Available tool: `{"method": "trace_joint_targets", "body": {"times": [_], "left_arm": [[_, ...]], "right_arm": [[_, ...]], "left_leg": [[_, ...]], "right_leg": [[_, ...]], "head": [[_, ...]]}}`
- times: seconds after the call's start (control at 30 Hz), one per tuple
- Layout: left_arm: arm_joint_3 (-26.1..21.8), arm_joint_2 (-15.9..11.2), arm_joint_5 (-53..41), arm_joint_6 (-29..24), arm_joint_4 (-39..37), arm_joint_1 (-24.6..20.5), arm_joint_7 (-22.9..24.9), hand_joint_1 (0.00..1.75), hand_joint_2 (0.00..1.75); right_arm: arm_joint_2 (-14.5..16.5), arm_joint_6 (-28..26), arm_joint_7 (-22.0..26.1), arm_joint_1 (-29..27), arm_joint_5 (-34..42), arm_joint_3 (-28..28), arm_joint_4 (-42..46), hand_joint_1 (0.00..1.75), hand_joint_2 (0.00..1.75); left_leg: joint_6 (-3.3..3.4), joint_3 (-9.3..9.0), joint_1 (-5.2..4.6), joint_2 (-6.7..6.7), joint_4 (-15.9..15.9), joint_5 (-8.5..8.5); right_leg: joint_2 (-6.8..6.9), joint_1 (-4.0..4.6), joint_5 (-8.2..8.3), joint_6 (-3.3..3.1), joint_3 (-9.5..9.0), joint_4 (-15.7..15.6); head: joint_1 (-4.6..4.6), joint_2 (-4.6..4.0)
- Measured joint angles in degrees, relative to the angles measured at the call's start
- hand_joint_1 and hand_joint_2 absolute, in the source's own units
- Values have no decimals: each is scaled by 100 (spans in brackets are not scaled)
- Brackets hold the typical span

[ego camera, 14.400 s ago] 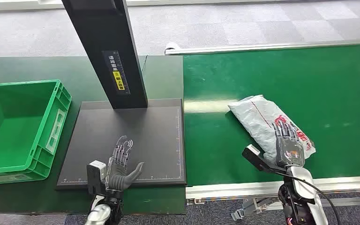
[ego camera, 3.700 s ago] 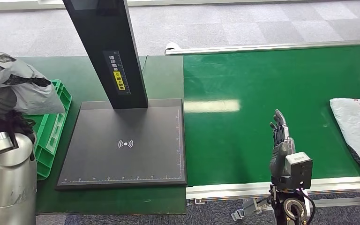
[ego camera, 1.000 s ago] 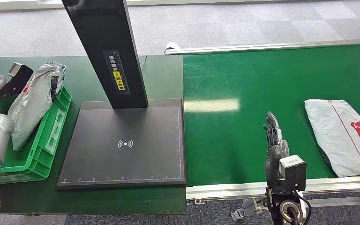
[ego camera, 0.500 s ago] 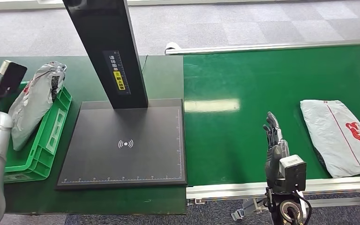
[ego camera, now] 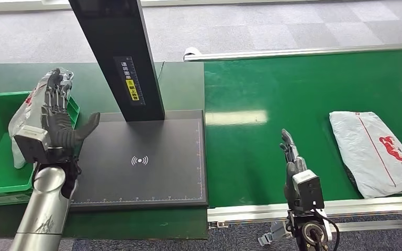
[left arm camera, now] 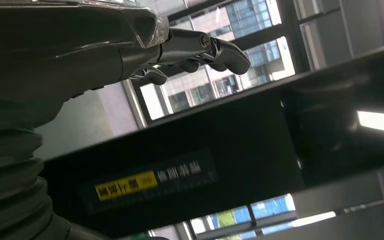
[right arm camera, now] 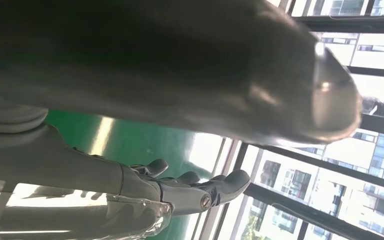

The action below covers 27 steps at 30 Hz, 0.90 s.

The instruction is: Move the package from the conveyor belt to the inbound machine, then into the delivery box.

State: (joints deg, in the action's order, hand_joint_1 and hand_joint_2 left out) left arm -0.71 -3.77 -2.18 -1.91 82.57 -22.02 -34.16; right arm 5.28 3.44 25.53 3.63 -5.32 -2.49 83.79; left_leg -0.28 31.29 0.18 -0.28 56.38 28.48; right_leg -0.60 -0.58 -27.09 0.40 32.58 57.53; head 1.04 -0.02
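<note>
1. Package [ego camera: 31, 112] sits propped against the right wall of the green delivery box [ego camera: 0, 157], top end sticking up above the rim. We judge it not fully settled inside.
2. Left hand [ego camera: 57, 123] is raised just in front of that package, fingers spread, thumb out, holding nothing. We can't tell whether it touches the bag.
3. Risk: any sweep of our left hand toward the scanner plate [ego camera: 141, 159] could catch the bag's top and drag it over the box wall. Loose poly film snags easily on fingers.
4. Risk: the bag leans on the wall, so it could tip out onto the table by itself if it is top-heavy.
5. Second package [ego camera: 374, 151] lies on the conveyor belt [ego camera: 293, 94], well to the right of our right hand [ego camera: 293, 159], whose fingers are extended and empty.
6. Risk: the second package lies close to the belt's near edge, so a late reach could push it off.
</note>
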Motion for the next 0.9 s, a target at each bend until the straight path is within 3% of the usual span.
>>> {"method": "trace_joint_targets", "body": {"times": [0.3, 0.43, 0.7, 0.9], "left_arm": [[504, 387, 586, 552, 807, 809, -13, 0, 175], [557, 441, 609, 576, 893, 896, 3, 0, 175], [656, 590, 763, 973, 851, 1215, 114, 0, 175], [687, 850, 593, 816, 559, 1561, 61, 0, 175]], "right_arm": [[38, 39, -18, -165, 13, 100, -76, 0, 0], [51, 55, -19, -165, 14, 102, -119, 0, 175], [108, 175, -73, -153, 13, 109, -212, 0, 175], [206, 337, -73, -112, -20, 192, -341, 0, 175]], "left_leg": [[0, 1, 0, 0, 0, 0], [0, -1, 0, 0, 0, -1], [0, 2, 0, 0, 0, 0], [1, 4, 0, -1, 0, 2]], "right_leg": [[0, 0, 0, 0, -1, 0], [0, 0, 0, 0, -2, 0], [0, 0, 0, 0, -1, 0], [2, 0, -1, 1, -1, -1]], "head": [[0, 0], [0, 0], [-1, 0], [-1, 0]]}}
